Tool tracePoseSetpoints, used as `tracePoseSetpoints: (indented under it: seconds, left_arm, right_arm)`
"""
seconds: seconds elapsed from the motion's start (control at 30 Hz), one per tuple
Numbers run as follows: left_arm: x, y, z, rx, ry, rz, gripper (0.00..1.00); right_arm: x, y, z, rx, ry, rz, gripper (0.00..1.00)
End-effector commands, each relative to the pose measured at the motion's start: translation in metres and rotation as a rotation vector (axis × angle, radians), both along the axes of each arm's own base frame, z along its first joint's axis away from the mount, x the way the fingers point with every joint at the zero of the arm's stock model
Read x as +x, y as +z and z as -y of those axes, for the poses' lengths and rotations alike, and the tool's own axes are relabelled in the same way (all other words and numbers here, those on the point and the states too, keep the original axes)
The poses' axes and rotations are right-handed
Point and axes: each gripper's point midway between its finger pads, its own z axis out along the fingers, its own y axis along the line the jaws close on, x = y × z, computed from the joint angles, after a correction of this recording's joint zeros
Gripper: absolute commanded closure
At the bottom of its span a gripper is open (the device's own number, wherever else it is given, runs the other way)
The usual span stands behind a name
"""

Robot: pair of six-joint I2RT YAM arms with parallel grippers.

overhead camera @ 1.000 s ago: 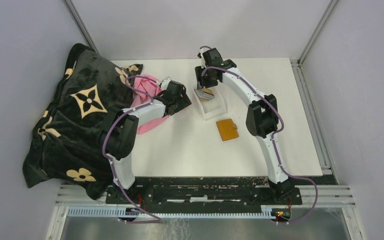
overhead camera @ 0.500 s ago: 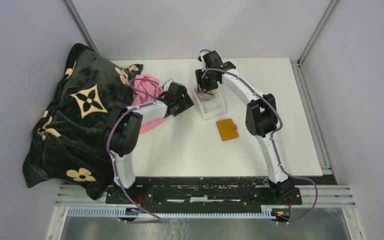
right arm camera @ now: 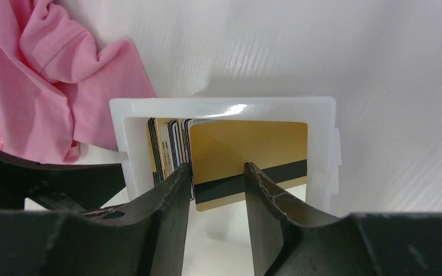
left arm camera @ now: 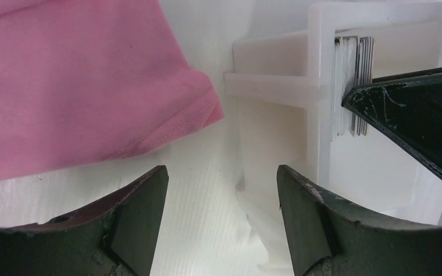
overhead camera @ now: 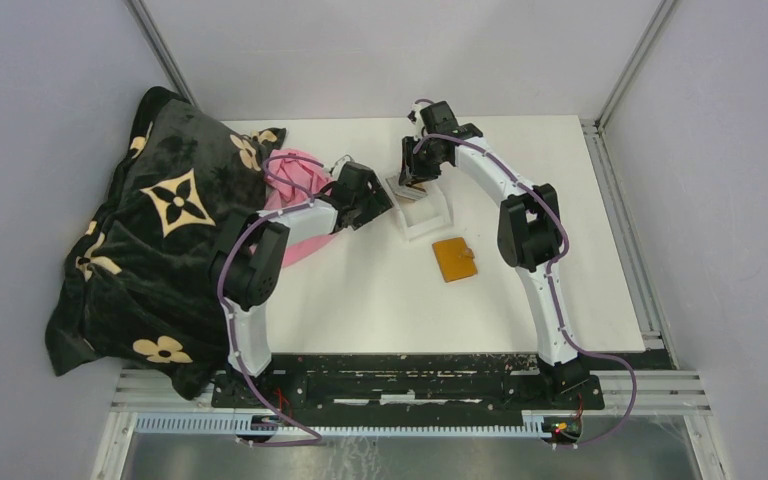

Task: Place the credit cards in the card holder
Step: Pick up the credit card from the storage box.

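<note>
Since a sec ago the left fingers [left arm camera: 221,172] have swung right and are now just beside the tray's left wall. The right fingers [right arm camera: 217,168] have shifted slightly right over the tray and drawn closer together.

White bench [overhead camera: 380,300] carries everything. Black blanket [overhead camera: 150,230] w/ cream flower motifs is heaped at far left, spilling off the bench edge. Pink cloth [left arm camera: 63,86] lies btwn blanket and tray. Pale plastic tray [right arm camera: 224,105] sits far centre.

The card holder [overhead camera: 454,259], orange, lies flat near-right of the tray, apart from both arms. The credit cards [right arm camera: 170,146] stand on edge in the tray's far end, a gold card [right arm camera: 253,144] w/ black stripe foremost.

Left fingers are spread wide, nothing btwn them. Right fingers are apart, tips down in the tray in front of the gold card, not clamping it.
</note>
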Motion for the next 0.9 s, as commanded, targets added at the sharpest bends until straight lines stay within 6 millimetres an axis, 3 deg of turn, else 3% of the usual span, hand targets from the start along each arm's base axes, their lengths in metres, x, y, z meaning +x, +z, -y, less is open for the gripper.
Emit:
tracePoseSetpoints:
  seconds: [0.0, 0.47, 0.87]
  left_arm:
    - [0.017, 0.016, 0.02, -0.078, -0.006, 0.046, 0.23]
    - [0.017, 0.014, 0.023, -0.069, -0.021, 0.046, 0.24]
    - [0.017, 0.012, 0.022, -0.068, -0.02, 0.046, 0.23]
  right_arm:
    - [-0.011, 0.004, -0.012, 0.034, 0.023, -0.026, 0.58]
    - [-0.025, 0.031, -0.04, 0.062, 0.071, -0.007, 0.66]
    - [-0.032, 0.05, -0.04, 0.073, 0.083, 0.015, 0.69]
